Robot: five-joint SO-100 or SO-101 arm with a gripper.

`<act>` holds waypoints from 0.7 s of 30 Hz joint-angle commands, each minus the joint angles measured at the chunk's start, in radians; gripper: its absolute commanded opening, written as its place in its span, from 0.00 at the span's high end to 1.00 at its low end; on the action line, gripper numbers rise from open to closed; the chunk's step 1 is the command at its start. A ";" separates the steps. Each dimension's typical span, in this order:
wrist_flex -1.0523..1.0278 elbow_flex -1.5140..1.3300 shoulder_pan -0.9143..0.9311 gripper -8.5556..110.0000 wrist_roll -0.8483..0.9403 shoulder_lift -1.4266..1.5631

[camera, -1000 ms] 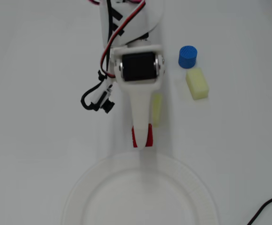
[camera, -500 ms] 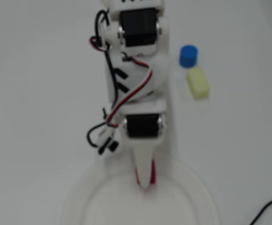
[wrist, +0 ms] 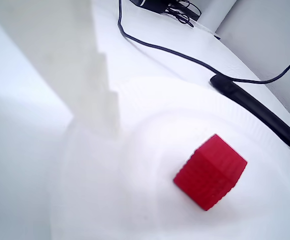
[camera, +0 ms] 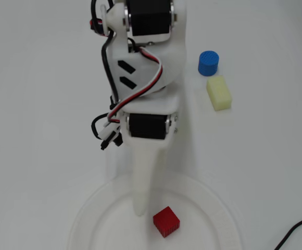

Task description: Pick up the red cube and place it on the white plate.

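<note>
Resting on the white plate (camera: 221,208), the red cube (camera: 166,221) lies beside the open, empty hand (camera: 143,208).

Red cube (camera: 166,221), bright red with fine ridged lines on its faces, lies on the white plate (camera: 221,213), whose rim is faintly ridged. Beyond the plate in the overhead view: blue cylinder (camera: 209,63), ribbed, and pale yellow block (camera: 219,93). Arm (camera: 148,104) white with black motors and red-white-black wiring; cable (wrist: 185,55) black.
</note>
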State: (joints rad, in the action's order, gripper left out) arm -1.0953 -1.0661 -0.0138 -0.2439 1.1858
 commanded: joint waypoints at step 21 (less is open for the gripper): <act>-0.060 -1.012 -0.029 0.55 0.215 1.075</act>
State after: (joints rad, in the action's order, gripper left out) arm -1.2272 -1.9098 -0.0629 -0.0537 2.1016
